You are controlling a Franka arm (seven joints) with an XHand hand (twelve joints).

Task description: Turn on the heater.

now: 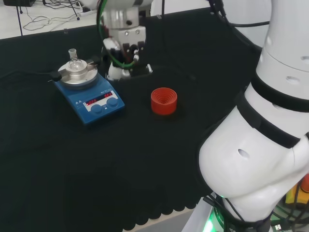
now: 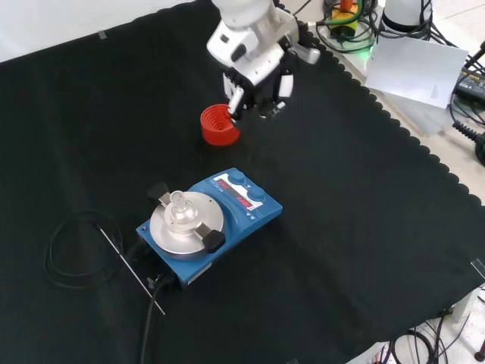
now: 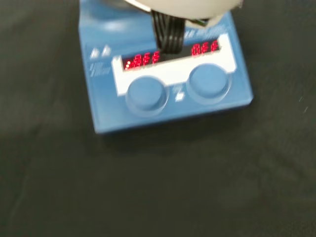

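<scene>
**Robot arm lines up on hotplate controls**

A bench draped in black cloth (image 2: 364,227) carries the blue heater (image 2: 212,224), set left of centre in the head view, a small glass flask (image 1: 73,60) on its round plate. The hand (image 2: 258,83) hangs above the cloth beyond the heater's front panel, fingers curled, holding nothing. A red ribbed stand (image 1: 163,100) sits nearby. Two blue knobs (image 3: 146,93) face the wrist camera; a clean descent onto one knob, clear of the stand, looks best.

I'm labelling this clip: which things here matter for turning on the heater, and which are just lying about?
For the job:
the blue heater
its two knobs
the hand, above the cloth beyond the heater in the front view

Lying about:
the red ribbed ring
the small glass flask on the heater's plate
</scene>
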